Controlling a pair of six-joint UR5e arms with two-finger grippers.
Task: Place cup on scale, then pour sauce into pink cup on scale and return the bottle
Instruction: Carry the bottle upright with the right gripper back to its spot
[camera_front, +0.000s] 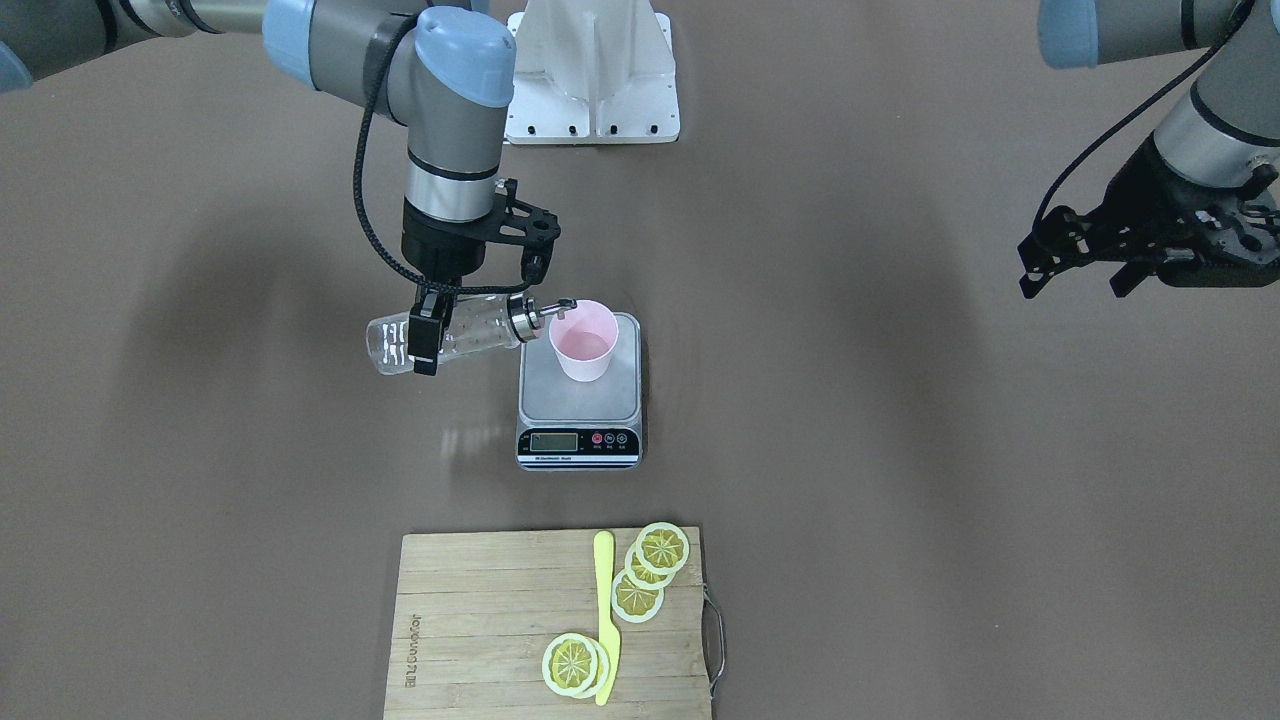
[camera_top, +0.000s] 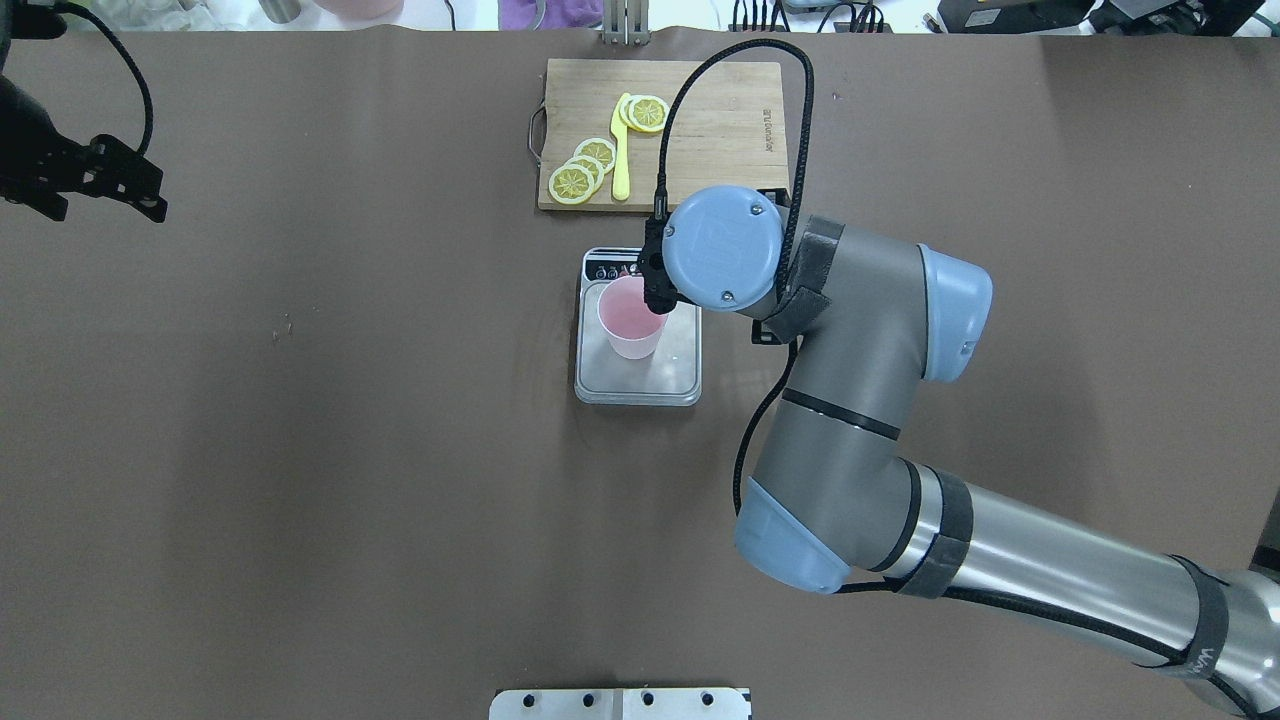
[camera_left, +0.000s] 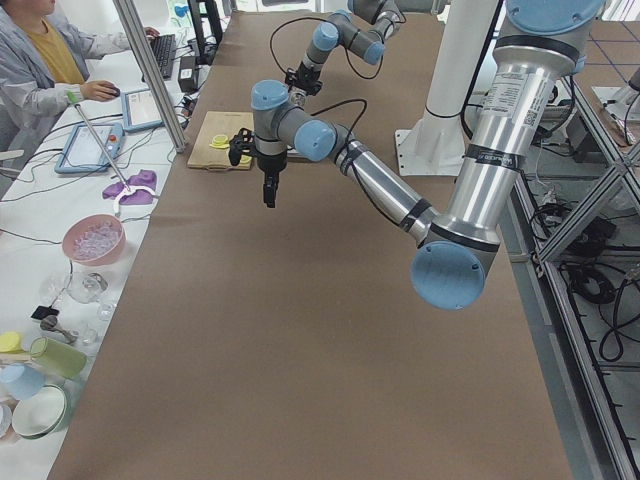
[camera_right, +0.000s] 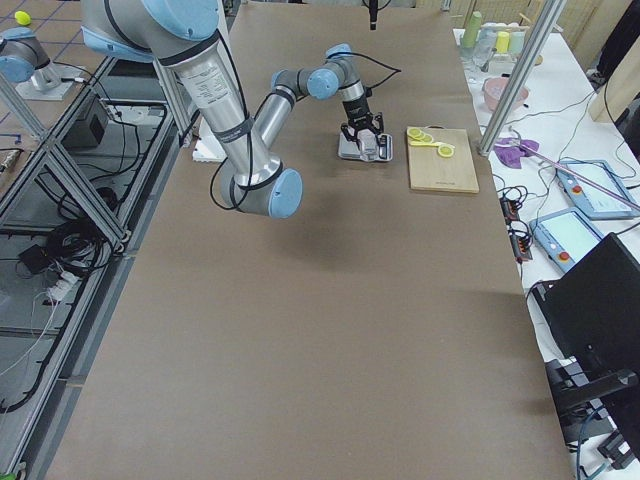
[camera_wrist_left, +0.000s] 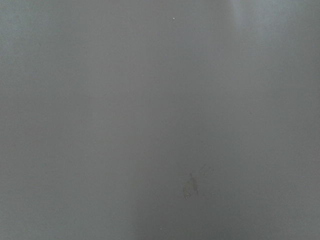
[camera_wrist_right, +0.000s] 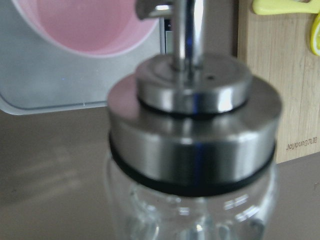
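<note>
A brown-covered table (camera_top: 300, 480) stands beside a cluttered white bench (camera_left: 50, 210).

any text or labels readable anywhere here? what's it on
"joyoung": burnt into the edge of the cutting board, upside down in the right wrist view; this is my best reading.
scale: the display, the button marks and the print strip under them are too small to read.
bottle: white print on the glass is too blurred to read.

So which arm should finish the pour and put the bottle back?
Right. Its pincer grips the bottle, spout tilted over the cup on the scale; the left pincer hangs empty, far off to the side.
</note>
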